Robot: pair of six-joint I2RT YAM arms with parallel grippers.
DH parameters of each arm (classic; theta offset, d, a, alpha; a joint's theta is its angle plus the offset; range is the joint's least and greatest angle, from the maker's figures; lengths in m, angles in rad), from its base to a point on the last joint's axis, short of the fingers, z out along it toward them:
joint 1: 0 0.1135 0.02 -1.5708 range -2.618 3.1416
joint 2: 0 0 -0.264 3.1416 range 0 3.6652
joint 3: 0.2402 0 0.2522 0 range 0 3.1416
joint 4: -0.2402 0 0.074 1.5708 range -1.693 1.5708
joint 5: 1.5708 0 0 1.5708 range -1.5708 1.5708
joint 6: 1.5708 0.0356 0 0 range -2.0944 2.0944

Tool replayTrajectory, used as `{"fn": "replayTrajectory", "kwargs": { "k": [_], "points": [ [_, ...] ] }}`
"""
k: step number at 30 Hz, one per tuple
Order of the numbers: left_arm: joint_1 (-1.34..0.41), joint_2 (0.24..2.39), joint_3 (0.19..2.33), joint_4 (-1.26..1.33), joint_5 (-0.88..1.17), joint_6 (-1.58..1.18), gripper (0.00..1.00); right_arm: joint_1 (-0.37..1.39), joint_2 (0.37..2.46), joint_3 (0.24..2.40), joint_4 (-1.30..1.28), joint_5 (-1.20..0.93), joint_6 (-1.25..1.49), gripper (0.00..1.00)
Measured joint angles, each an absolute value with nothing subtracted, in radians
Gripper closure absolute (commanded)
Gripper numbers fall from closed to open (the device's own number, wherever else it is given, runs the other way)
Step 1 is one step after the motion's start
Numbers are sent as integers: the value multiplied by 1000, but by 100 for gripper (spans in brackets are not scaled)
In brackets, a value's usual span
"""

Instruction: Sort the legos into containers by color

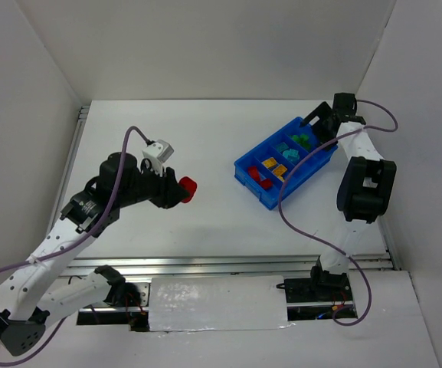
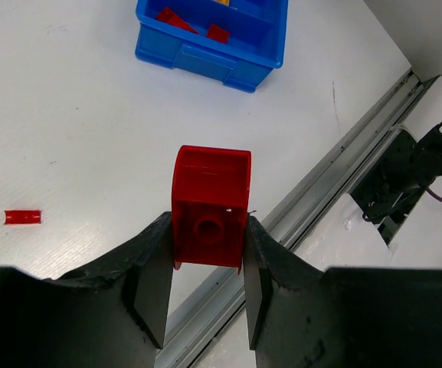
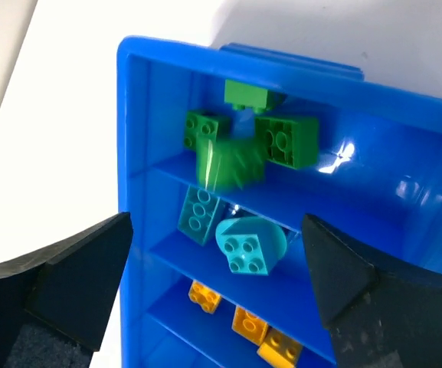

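My left gripper (image 1: 179,191) is shut on a red lego (image 1: 188,188) and holds it above the middle of the table. In the left wrist view the red lego (image 2: 211,205) sits clamped between both fingers. A small red piece (image 2: 23,217) lies on the table. The blue tray (image 1: 306,179) stands at the right, and its containers hold red (image 1: 259,176), yellow (image 1: 274,167), teal and green legos. My right gripper (image 3: 217,257) hangs open over the tray's far end. Below it a blurred green lego (image 3: 228,165) is over the green container, and teal legos (image 3: 247,245) lie one container nearer.
An aluminium rail (image 1: 228,264) runs along the table's near edge and shows in the left wrist view as the rail (image 2: 312,184). White walls close in the table at left, back and right. The right arm's purple cable (image 1: 297,222) loops beside the tray.
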State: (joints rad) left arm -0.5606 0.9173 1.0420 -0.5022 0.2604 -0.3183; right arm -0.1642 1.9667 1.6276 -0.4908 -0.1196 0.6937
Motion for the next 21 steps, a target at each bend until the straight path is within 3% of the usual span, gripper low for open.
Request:
{"fn": "replayTrajectory", "kwargs": {
  "k": [4, 8, 14, 17, 21],
  "points": [
    [-561, 937, 1042, -482, 291, -321, 100, -153, 1898, 1568, -472, -163, 683, 0],
    [-560, 954, 1041, -437, 359, -341, 100, -80, 1659, 1317, -305, -412, 638, 1],
    [-557, 959, 1040, -328, 602, -356, 100, 359, 1190, 875, 222, -873, 622, 0],
    [-557, 952, 1024, -270, 712, -374, 100, 498, 1016, 780, 371, -962, 620, 0],
    [-557, 934, 987, -204, 836, -402, 100, 556, 960, 755, 534, -984, 643, 1]
  ]
}}
